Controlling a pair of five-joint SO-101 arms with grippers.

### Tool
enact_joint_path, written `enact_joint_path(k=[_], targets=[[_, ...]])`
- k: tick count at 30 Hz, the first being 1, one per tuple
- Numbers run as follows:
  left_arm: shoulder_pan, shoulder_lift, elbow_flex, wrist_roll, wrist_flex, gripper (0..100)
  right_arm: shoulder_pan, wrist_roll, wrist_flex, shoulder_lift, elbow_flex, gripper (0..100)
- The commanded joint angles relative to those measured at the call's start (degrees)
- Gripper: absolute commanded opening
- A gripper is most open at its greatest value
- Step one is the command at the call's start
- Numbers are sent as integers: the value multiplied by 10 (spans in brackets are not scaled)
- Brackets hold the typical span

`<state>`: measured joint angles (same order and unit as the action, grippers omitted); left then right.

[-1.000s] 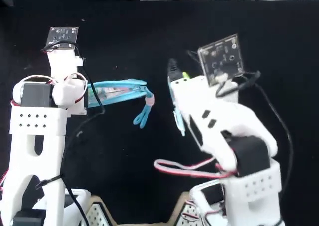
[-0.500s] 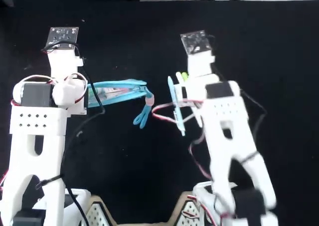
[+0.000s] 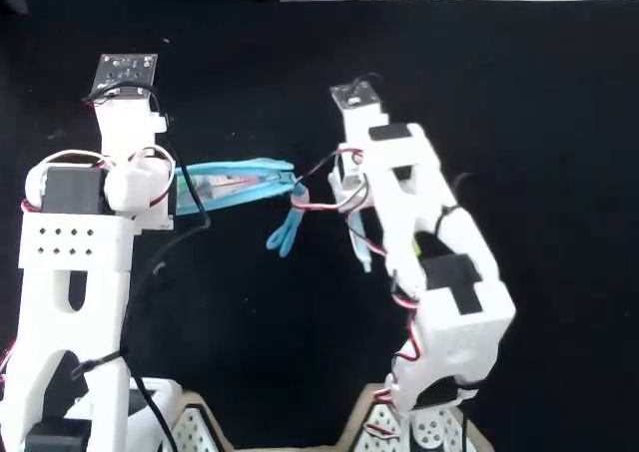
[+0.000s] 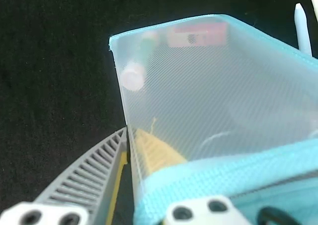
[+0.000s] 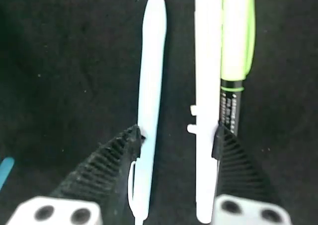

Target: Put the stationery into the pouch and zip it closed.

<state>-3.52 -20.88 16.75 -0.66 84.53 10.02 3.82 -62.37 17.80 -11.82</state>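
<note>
Black matte cloth covers the table point(image 3: 559, 123).

Left gripper point(image 4: 130, 135): clamped on the pouch point(image 4: 213, 96), at one short end. One finger point(image 4: 94, 185) is in sight, grey plastic, ribbed, with a yellow strip along its inner edge, pressed to the pouch wall. The other is hidden behind the fabric.

The pouch is a flat rectangle of translucent white mesh, finely woven, bound in turquoise tape. It is held at one short end, well apart from the pens, with its free end towards the right arm. A pink and blue zip pull point(image 3: 288, 227) hangs from that end. Seen through the mesh:
- a pink block point(image 4: 196, 35) near the far edge;
- a white-capped round tube point(image 4: 133, 76) in the corner beside it;
- a yellow shape close to the jaws, which I cannot identify.

Right gripper point(image 5: 176, 133): jaws held wide, gripping nothing. Its fingers point(image 5: 112, 160) are dark, ribbed wedges, set low over the cloth.

Three stationery items lie parallel on the cloth under the right gripper:
- The light-blue pen point(image 5: 151, 81) is slim and smooth, tapering to a point. One fingertip touches its outer side.
- The white pen point(image 5: 206, 81) is straight-barrelled, with a small clip nub. It sits apart from the blue one, and the other fingertip rests on its outer side.
- The green highlighter point(image 5: 237, 46) has a thick neon cap and a black barrel. It lies against the white pen, outside the jaws, its lower end under that finger.

Both pens lie between the jaws.
</note>
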Motion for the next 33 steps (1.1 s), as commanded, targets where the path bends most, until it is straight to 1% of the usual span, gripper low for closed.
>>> enact_joint_path(k=[1,7,11,13,16,20,25,30,33], targets=[[0,18,38,7,-2,30,27,27,-1,21,44,208],[0,18,38,7,-2,30,18,29,0,27,41,208],[0,18,38,7,-1,30,-30,31,-4,18,47,208],[0,18,38,7,-1,30,-49,52,-4,10,48,208],[0,18,38,7,-3,30,-70,79,-33,-6,50,208],[0,18,38,7,-4,30,-84,105,-56,-23,46,208],[0,18,38,7,-3,30,-82,114,-59,-36,50,208],[0,18,38,7,-4,30,-76,110,-77,-115,46,208],[0,18,38,7,-4,30,-47,111,-55,-152,19,208]])
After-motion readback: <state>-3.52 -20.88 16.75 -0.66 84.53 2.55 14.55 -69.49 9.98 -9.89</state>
